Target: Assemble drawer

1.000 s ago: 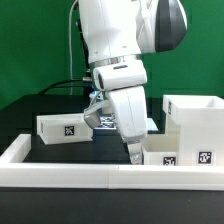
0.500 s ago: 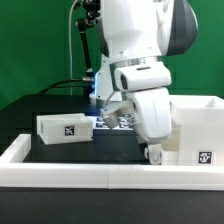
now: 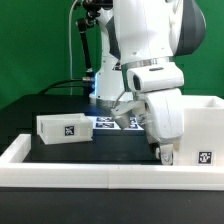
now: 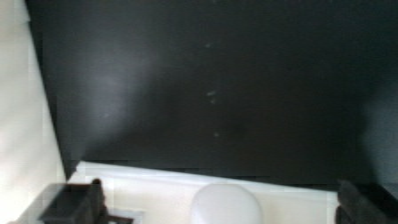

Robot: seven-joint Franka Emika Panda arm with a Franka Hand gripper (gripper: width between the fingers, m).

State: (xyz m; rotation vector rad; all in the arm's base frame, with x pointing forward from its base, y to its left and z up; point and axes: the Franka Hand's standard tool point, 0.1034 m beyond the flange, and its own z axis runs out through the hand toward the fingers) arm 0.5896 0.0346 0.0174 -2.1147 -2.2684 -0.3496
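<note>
The drawer's tall white casing (image 3: pixel 203 115) stands at the exterior view's right. One small tray box (image 3: pixel 65 129) with a square tag lies on the black table at the left. The pulled-out drawer (image 3: pixel 204 157) sits low in front of the casing. My gripper (image 3: pixel 165 154) hangs right at this drawer's left end. In the wrist view my gripper (image 4: pixel 217 203) is open, its dark fingers (image 4: pixel 71 205) set wide apart on either side of the white drawer front (image 4: pixel 151 190) and its round knob (image 4: pixel 231 207). I cannot tell whether the fingers touch the drawer.
The long low white border wall (image 3: pixel 90 172) runs along the front and up the left side. The marker board (image 3: pixel 108 122) lies flat behind the arm. Cables hang at the back. Bare black table (image 4: pixel 214 80) fills most of the wrist view.
The arm has moved toward the exterior view's right. The gripper has gone a short way toward the casing, still at the drawer's left end.
</note>
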